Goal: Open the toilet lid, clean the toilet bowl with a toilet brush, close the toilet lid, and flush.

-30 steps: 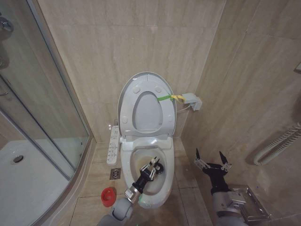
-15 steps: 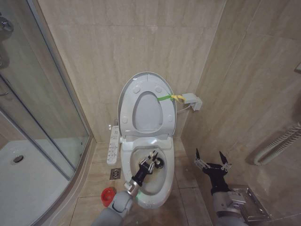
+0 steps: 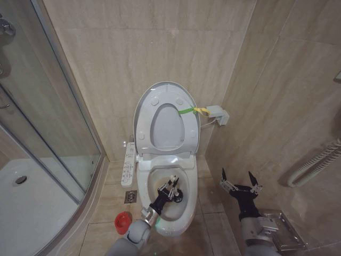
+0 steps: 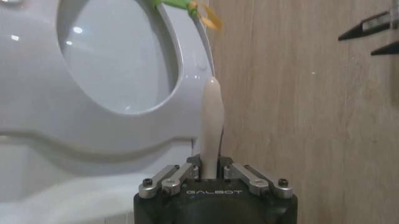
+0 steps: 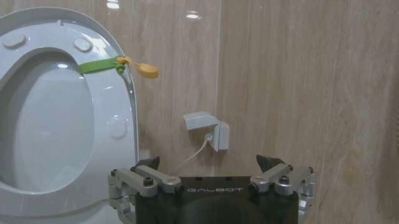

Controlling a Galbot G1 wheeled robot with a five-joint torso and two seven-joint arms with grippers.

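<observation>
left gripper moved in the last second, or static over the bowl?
Yes. The left gripper, shut on the toilet brush, went deeper into the toilet bowl toward the raised toilet lid, then eased back slightly. The bowl rim stayed fixed.

Only readable text is the "GALBOT" brand stamped in pale letters on the black body of the left gripper (image 4: 210, 173) and again on the right gripper (image 5: 212, 164), while the toilet's side button panel (image 3: 128, 163) has markings too tiny to read.
</observation>
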